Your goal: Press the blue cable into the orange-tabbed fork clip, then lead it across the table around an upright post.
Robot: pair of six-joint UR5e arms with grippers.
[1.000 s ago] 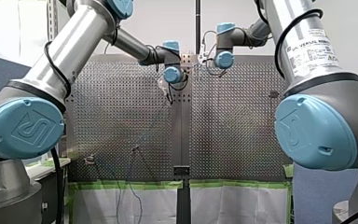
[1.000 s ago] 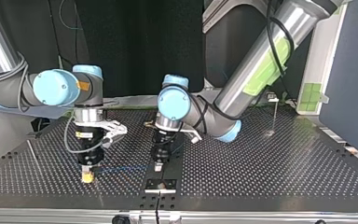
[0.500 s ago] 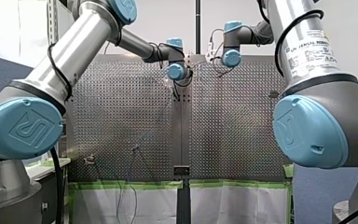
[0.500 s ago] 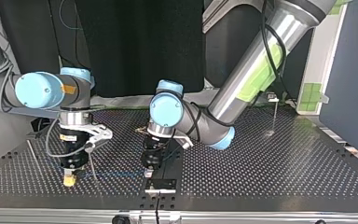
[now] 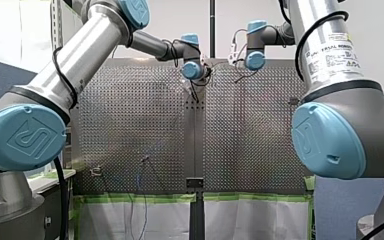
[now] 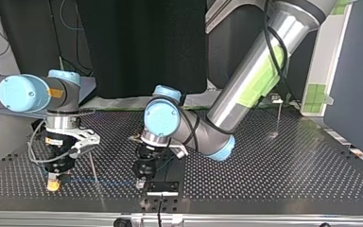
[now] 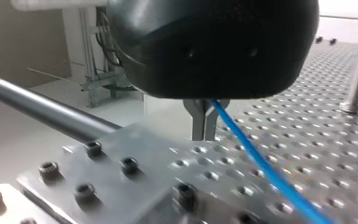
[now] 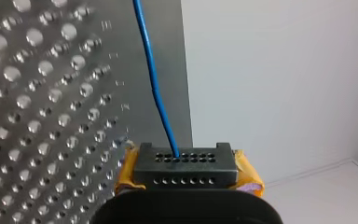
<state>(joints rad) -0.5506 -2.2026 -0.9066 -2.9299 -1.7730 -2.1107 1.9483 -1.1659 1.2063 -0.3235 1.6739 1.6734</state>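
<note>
Nearest, along the top view's near edge, a thin blue cable (image 6: 116, 180) held taut just over the perforated metal table (image 6: 264, 175): my right gripper (image 6: 53, 184), yellow-padded, clamped on it at the left; my left gripper (image 6: 140, 185), metal-fingered, pinched on it beside a dark bolted plate (image 6: 162, 187). Judged mid-carry, before seating (orange-tabbed fork clip not made out; no containers either). Next: lower the span squarely into the fork, no slack. Farther right, well apart, a thin upright metal post (image 6: 279, 116).
</note>
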